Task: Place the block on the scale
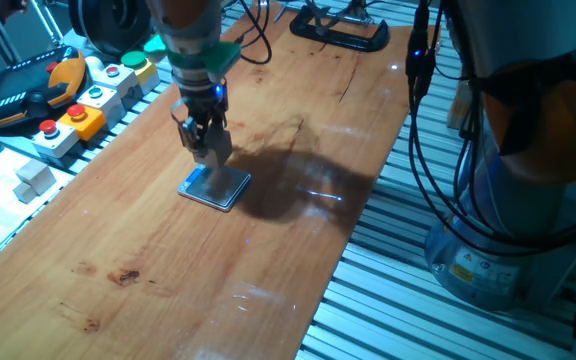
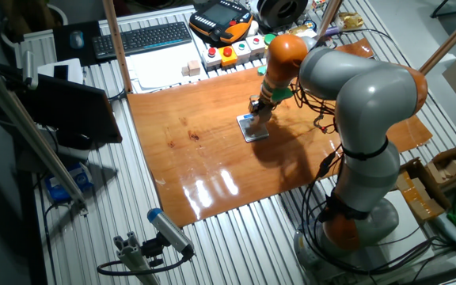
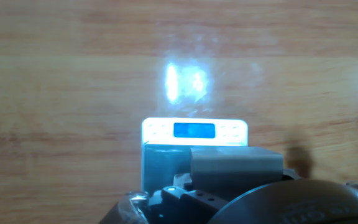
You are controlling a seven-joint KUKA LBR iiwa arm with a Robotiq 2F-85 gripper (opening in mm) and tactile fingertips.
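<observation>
The scale [image 1: 220, 189] lies flat on the wooden table, left of the middle, with its blue display lit. It also shows in the other fixed view [image 2: 254, 130] and in the hand view [image 3: 194, 130]. My gripper [image 1: 209, 153] hangs straight down just above the scale's top plate, also seen in the other fixed view [image 2: 258, 111]. A small pale block [image 3: 236, 165] sits between the fingers, over the plate's right part in the hand view. In the fixed views it shows below the fingers. I cannot tell whether it touches the plate.
A whitish cube [image 1: 35, 178] sits off the table's left edge, also in the other fixed view [image 2: 190, 69]. Coloured button boxes [image 1: 88, 100] and a teach pendant [image 1: 23, 85] lie beyond it. A black clamp [image 1: 338, 30] is at the far end.
</observation>
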